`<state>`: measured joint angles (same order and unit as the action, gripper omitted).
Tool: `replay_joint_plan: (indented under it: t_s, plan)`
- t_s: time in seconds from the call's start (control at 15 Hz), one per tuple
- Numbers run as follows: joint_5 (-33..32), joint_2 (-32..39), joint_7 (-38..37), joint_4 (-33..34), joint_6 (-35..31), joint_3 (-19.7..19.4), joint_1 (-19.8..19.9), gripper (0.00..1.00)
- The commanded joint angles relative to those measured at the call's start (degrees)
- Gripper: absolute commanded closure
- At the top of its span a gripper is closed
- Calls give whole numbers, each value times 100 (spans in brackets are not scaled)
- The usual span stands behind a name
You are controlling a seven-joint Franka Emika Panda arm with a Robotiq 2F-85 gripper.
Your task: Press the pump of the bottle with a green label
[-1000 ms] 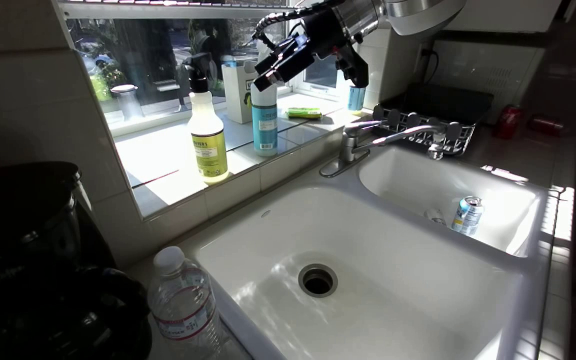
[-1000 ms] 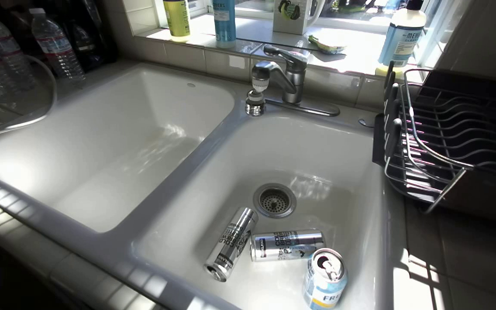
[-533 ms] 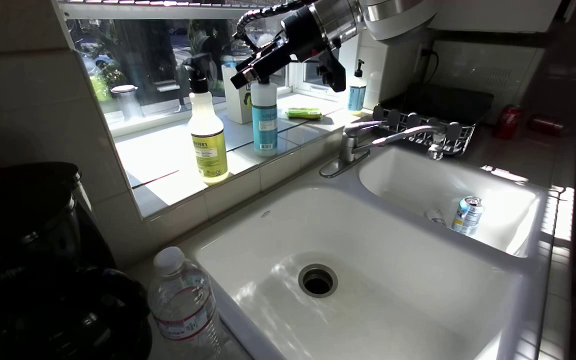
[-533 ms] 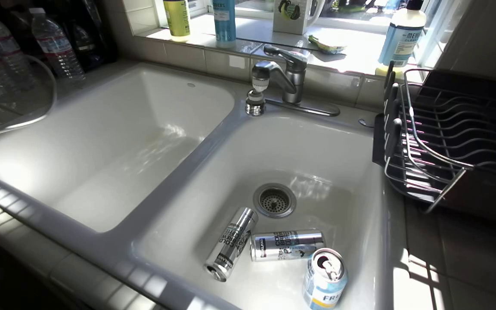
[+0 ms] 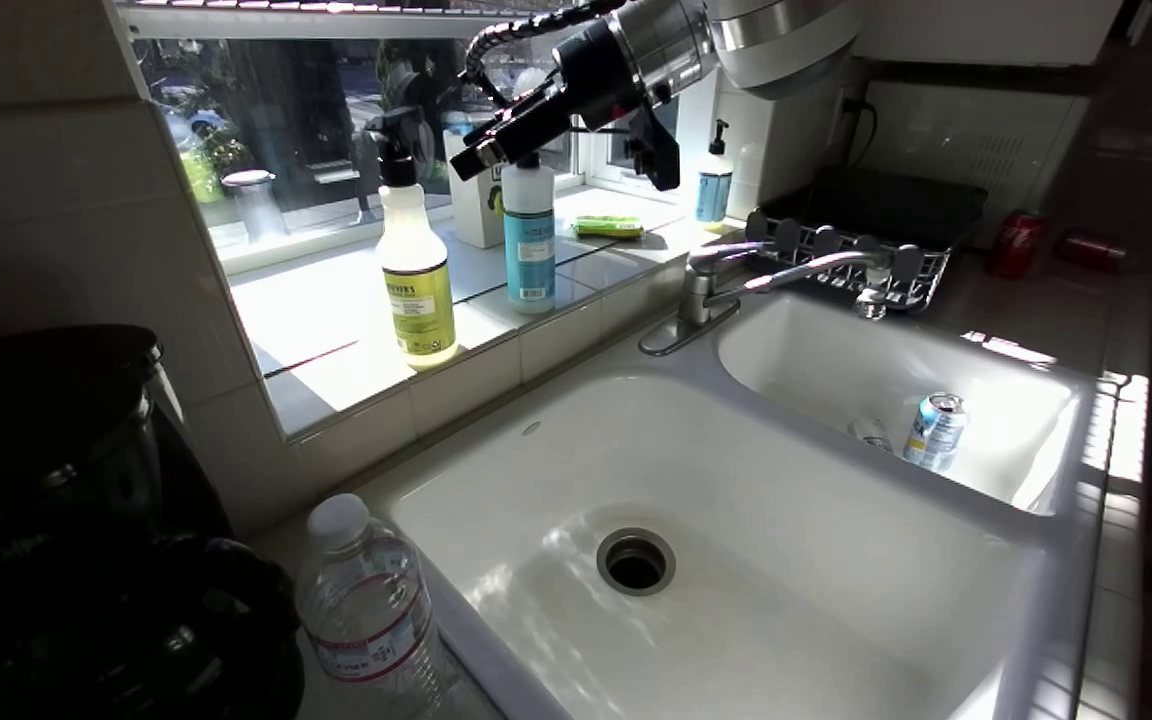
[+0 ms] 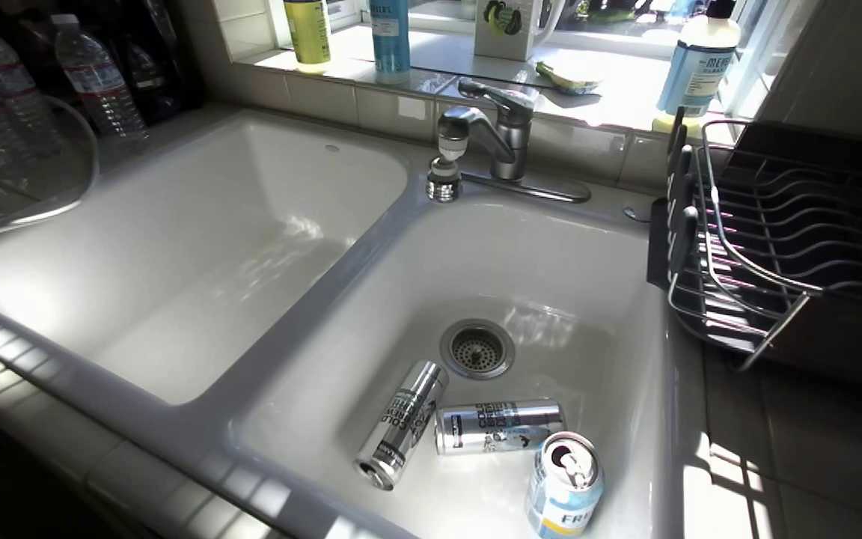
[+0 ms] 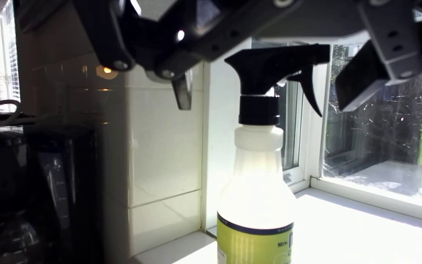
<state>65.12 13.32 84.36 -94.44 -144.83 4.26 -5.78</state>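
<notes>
The spray bottle [image 7: 256,183] is standing upright on the windowsill [image 5: 336,380], just beside the edge nearest the sink [image 5: 576,460]. Its pale body is glowing almost white in the sunlight, its label [image 7: 249,245] is showing yellow-green under a dark upper border, and a black spray head [image 7: 269,69] is sitting on a black collar [image 7: 258,110]. In the wrist view the long axis is running from twelve to six o'clock, the nozzle [image 7: 322,54] is pointing to three o'clock, and the trigger [image 7: 309,88] is hanging toward five.

The gripper [image 7: 265,98] is standing with its fingers [image 7: 363,79] wide apart; in that view they are flanking the spray head, background is showing on either side, and they are holding nothing.

In an exterior view, from the spray bottle, the gripper is hovering toward one o'clock, a blue-labelled bottle [image 5: 531,255] is standing between two and three, the tap [image 5: 699,290] is rising at three, and a clear water bottle [image 5: 371,610] is standing at six. In an exterior view, two silver cans [image 6: 500,427] are lying in the sink, and a light-blue can [image 6: 566,486] is standing toward four o'clock from them.
</notes>
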Motion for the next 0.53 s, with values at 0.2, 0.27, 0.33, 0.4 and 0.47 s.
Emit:
replay_joint_plan:
  t_s: [0.2, 0.27, 0.33, 0.4, 0.47]
  plan:
    - [-57, 1, -41, 10, -11, 116, 99, 0]
    - [-57, 1, -41, 10, -11, 116, 99, 0]
    - [9, 39, -82, 77, 29, 129, 112, 0]
    - [23, 65, -142, 122, 66, 139, 117, 0]
    - [9, 84, -252, 169, 117, 147, 122, 0]
